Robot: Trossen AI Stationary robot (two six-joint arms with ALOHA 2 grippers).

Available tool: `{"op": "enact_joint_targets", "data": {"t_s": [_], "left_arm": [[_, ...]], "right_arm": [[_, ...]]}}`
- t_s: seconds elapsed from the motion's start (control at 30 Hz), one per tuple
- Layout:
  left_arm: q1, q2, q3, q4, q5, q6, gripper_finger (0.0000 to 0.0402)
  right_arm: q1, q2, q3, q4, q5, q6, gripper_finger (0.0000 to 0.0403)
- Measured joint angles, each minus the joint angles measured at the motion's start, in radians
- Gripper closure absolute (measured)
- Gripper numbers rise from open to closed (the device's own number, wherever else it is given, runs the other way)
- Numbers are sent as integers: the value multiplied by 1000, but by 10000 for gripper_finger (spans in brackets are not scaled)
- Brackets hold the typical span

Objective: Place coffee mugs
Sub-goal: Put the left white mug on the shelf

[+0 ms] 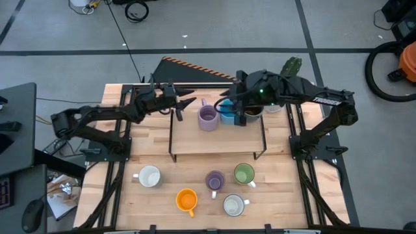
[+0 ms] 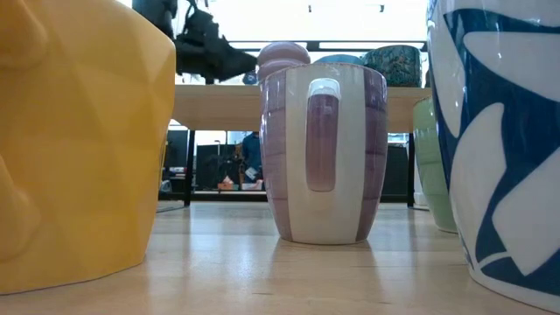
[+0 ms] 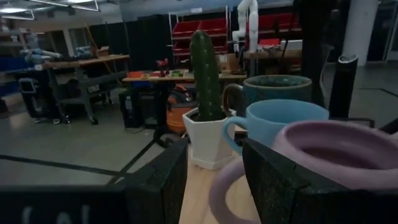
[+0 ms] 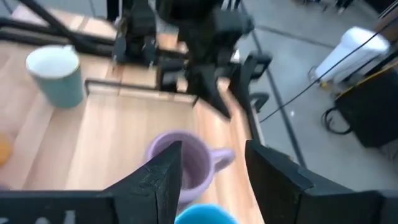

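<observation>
1. On the raised shelf (image 1: 218,140) at the back of the desk (image 1: 162,195) stand a lavender mug (image 1: 207,117), a blue mug (image 1: 228,112) touching it, and a dark mug (image 1: 252,112).
2. The left gripper (image 1: 186,101) hangs just beside the lavender mug's handle, fingers spread and holding nothing.
3. The right gripper (image 1: 239,119) hovers over the blue mug, fingers apart, grasping nothing.
4. On the desk's front lie a white mug (image 1: 149,176), an orange mug (image 1: 186,200), a second purple mug (image 1: 215,181), a green mug (image 1: 244,173) and another white mug (image 1: 233,205).
5. A cactus planter (image 3: 206,124) stands to the right of the shelf mugs.
</observation>
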State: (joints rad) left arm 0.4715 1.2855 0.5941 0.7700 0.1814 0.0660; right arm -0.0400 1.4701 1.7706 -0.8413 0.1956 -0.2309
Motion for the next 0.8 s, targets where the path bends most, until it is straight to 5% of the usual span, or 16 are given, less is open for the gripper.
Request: {"op": "enact_joint_targets", "data": {"t_s": [0.23, 0.4, 0.57, 0.8], "left_arm": [[-55, -170, 0, -320, -14, 31, 242], [-172, -317, 0, -570, -174, 81, 242], [-271, -472, 0, -724, -196, 39, 242], [-410, -646, 0, -802, 59, 6, 242]], "right_arm": [[55, 0, -17, -7, 24, 45, 224], [99, 1, -147, 111, 90, 64, 224], [156, -3, -258, 181, 135, 69, 224], [264, -71, -337, 257, 177, 77, 225]]}}
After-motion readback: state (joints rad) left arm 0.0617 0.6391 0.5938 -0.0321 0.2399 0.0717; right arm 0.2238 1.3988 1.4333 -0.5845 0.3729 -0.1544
